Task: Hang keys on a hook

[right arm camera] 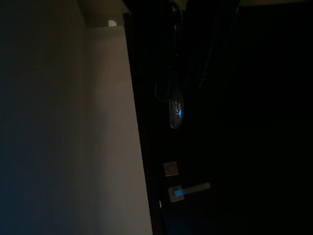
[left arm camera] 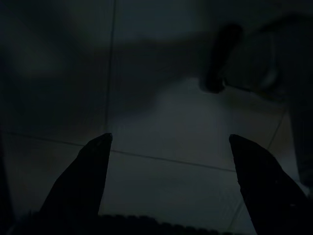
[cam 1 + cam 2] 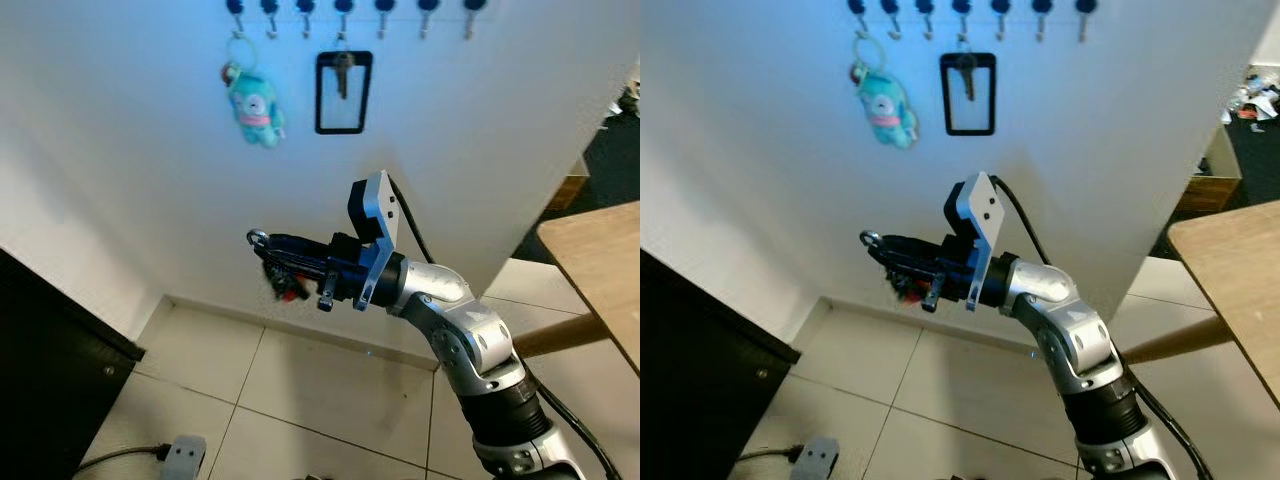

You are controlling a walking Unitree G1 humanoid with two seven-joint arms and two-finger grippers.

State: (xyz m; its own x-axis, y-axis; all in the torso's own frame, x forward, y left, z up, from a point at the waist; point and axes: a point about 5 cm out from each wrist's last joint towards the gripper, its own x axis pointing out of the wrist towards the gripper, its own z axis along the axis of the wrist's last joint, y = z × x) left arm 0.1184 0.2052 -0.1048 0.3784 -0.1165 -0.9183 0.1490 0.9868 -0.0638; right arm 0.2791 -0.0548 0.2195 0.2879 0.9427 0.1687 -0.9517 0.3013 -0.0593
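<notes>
Right gripper [image 3: 262, 243] raised in front of a white wall [image 3: 480, 150], black fingers pressed together on a bunch of keys [image 3: 285, 283], metal ring poking out at the tips and a red piece dangling beneath. Well above, a row of hooks [image 3: 343, 8], one carrying a teal plush keychain [image 3: 256, 105], another a key in a black frame [image 3: 343, 92]. Left gripper [image 2: 168, 139] hanging over dim floor tiles [image 2: 161, 181], fingers spread wide, gripping nothing.
</notes>
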